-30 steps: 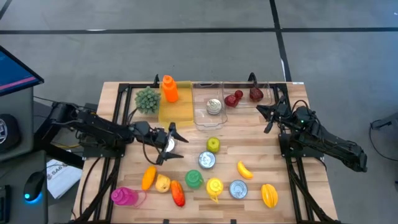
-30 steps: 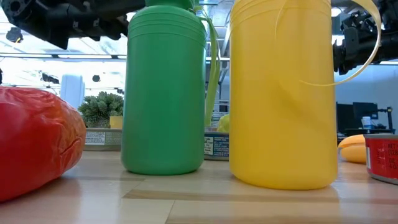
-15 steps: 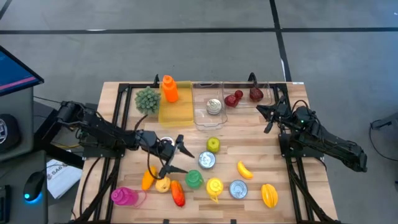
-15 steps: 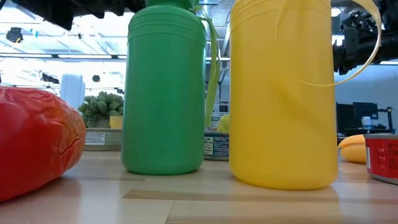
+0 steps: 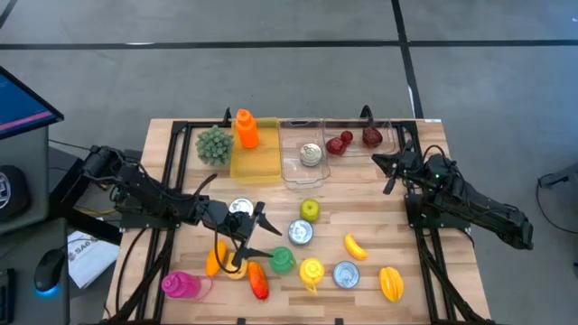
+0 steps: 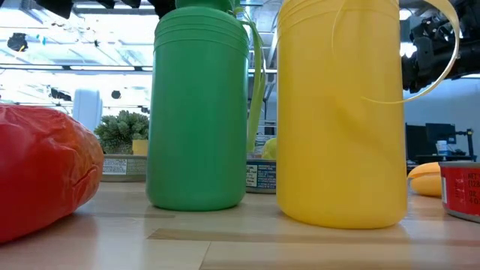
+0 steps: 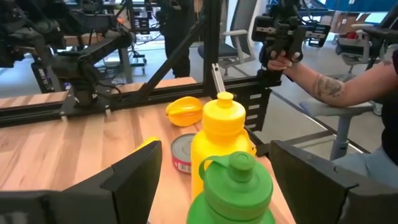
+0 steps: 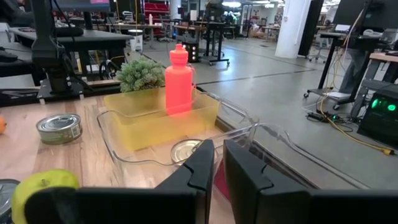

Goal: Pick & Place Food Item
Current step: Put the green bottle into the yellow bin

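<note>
The left gripper (image 5: 250,236), fingers spread, hangs over the green bottle (image 5: 282,261) at lower centre — crowded neighbours risk a knock. The right gripper (image 5: 386,168), pressed together, waits upper right

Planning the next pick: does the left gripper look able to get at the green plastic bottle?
Probably yes. The open left gripper hovers beside the green plastic bottle; nothing sits between them, though the yellow bottle crowds its far side.

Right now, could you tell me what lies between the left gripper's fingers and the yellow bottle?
In the left wrist view, the green bottle stands between the open left gripper and the yellow bottle.
</note>
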